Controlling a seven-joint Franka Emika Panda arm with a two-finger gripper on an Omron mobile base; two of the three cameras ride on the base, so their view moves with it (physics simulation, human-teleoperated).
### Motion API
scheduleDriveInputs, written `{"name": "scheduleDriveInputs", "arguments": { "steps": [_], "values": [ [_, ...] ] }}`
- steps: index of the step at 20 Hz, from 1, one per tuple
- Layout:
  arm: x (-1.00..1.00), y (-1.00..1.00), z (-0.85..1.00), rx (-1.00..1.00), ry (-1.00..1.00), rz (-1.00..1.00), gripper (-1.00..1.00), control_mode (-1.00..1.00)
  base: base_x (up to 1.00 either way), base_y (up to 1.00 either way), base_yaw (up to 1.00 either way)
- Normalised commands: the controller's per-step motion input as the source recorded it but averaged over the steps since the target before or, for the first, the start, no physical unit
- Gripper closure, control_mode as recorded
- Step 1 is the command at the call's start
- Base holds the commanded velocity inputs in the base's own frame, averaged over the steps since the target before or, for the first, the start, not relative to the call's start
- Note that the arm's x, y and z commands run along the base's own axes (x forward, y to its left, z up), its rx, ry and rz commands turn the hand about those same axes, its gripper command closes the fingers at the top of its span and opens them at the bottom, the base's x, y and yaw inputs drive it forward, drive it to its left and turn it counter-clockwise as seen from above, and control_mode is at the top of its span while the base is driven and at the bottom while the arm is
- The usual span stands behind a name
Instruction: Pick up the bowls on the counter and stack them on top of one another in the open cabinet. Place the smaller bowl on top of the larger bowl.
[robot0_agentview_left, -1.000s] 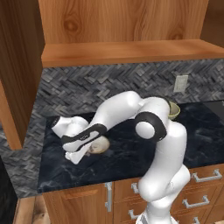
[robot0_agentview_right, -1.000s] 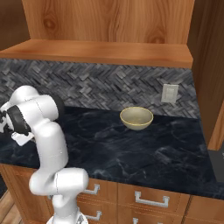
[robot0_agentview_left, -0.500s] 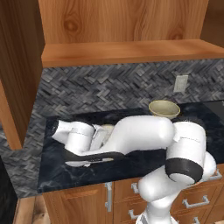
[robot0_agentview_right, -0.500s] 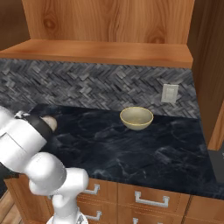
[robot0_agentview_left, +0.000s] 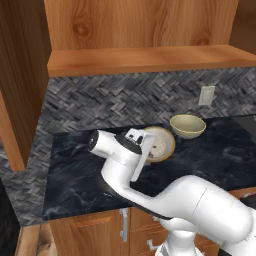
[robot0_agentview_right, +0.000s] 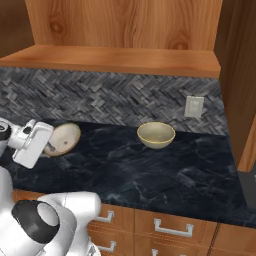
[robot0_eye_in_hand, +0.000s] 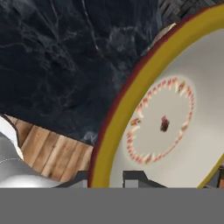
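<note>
My gripper (robot0_agentview_left: 145, 146) is shut on the rim of the smaller bowl (robot0_agentview_left: 160, 145), a tan-rimmed cream bowl held tilted on edge well above the counter (robot0_agentview_left: 220, 150). From the right, the smaller bowl (robot0_agentview_right: 63, 138) sticks out beside the gripper (robot0_agentview_right: 44, 146). In the hand view its cream inside with a dark centre spot (robot0_eye_in_hand: 164, 124) looms close, and the rim passes between the fingertips (robot0_eye_in_hand: 135, 176). The larger bowl (robot0_agentview_left: 187, 126), olive-grey with a pale rim, stands upright on the counter (robot0_agentview_right: 150, 170) to the right, apart from the gripper. Above it runs the open cabinet's shelf board (robot0_agentview_left: 150, 60).
A wall outlet (robot0_agentview_right: 193, 106) sits on the herringbone backsplash behind the larger bowl (robot0_agentview_right: 156, 135). Wooden cabinet sides flank the counter at the left (robot0_agentview_left: 20, 100) and right (robot0_agentview_right: 240, 75). Drawers with silver handles (robot0_agentview_right: 170, 229) lie below the counter edge.
The arm has swung round and carried the smaller bowl up and to the right, off the counter's left part. The bowl now hangs tipped on edge nearer the larger bowl.
</note>
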Motion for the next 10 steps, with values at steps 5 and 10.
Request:
{"name": "scheduleDriveInputs", "arguments": {
  "steps": [5,10],
  "values": [
    [0.12,-1.0,0.32,0.04,0.05,0.0,1.0,-1.0,0.0,0.0,0.0],
    [0.66,-1.0,0.0,0.15,0.19,0.03,1.0,-1.0,0.0,0.0,0.0]
  ]
}}
